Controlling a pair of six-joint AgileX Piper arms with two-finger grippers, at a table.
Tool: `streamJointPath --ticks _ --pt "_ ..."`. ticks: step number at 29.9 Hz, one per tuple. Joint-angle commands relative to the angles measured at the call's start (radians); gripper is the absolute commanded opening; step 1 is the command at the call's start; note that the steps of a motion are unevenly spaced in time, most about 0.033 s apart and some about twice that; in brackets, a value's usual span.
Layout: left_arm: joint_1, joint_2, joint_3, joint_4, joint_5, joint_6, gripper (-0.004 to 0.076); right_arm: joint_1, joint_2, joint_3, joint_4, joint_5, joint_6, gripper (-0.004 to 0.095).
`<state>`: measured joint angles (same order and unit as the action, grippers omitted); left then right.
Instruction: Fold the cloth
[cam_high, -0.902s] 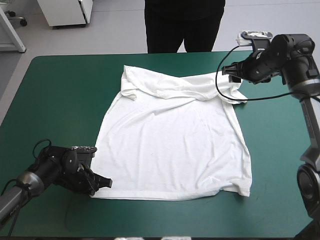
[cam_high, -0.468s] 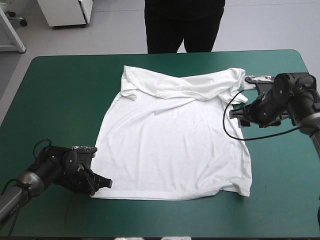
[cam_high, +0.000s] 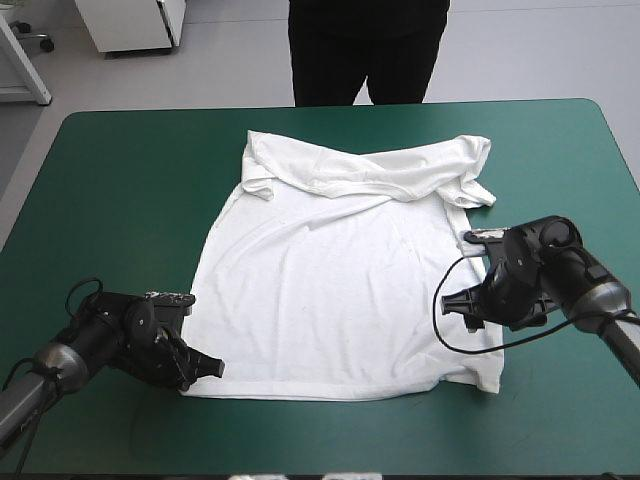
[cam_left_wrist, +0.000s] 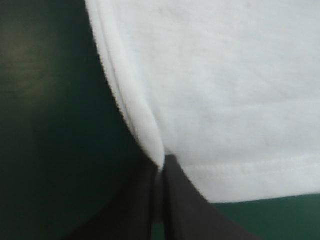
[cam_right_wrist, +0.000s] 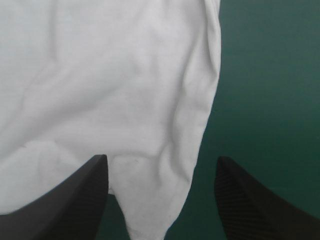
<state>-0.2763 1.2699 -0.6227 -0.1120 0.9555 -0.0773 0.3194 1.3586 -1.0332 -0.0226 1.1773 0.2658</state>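
Here the left claw pinches the T-shirt corner — right claw spread wide.

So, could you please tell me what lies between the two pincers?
The T-shirt, spread flat, fills that stretch in the high view; the left pincer is shut on its hem corner, the right pincer open at its opposite edge.

The T-shirt is plain white all over, with a line of white stitching along its hem. Around the T-shirt the counter is an even teal-green. The left gripper, at the T-shirt's hem corner, is smooth black. The right gripper, at the T-shirt's side edge, is black with fine ribbed lines across its fingers.
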Motion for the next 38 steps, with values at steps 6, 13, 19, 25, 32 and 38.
streamJointPath --ticks 6,13,19,25,32,38 --pt "0.000 0.028 0.018 -0.007 -0.087 0.021 -0.0009 0.010 -0.086 0.117 -0.013 -0.055 0.071 0.0577" --pt "0.000 0.028 0.018 -0.009 -0.087 0.030 -0.0009 0.010 -0.103 0.218 0.023 -0.138 0.092 0.0576" --pt "0.000 0.028 0.018 -0.016 -0.085 0.030 -0.0009 0.010 -0.103 0.316 0.040 -0.229 0.110 0.0567" --pt "0.000 0.028 0.018 -0.037 -0.089 0.030 -0.0009 0.010 -0.103 0.382 0.044 -0.264 0.112 0.0428" --pt "0.000 0.028 0.018 -0.038 -0.086 0.030 -0.0009 0.010 -0.103 0.400 0.102 -0.257 0.082 0.0094" --pt "0.000 0.012 -0.043 -0.027 -0.043 0.044 -0.0009 0.010 -0.115 0.351 0.162 -0.239 0.042 -0.0017"
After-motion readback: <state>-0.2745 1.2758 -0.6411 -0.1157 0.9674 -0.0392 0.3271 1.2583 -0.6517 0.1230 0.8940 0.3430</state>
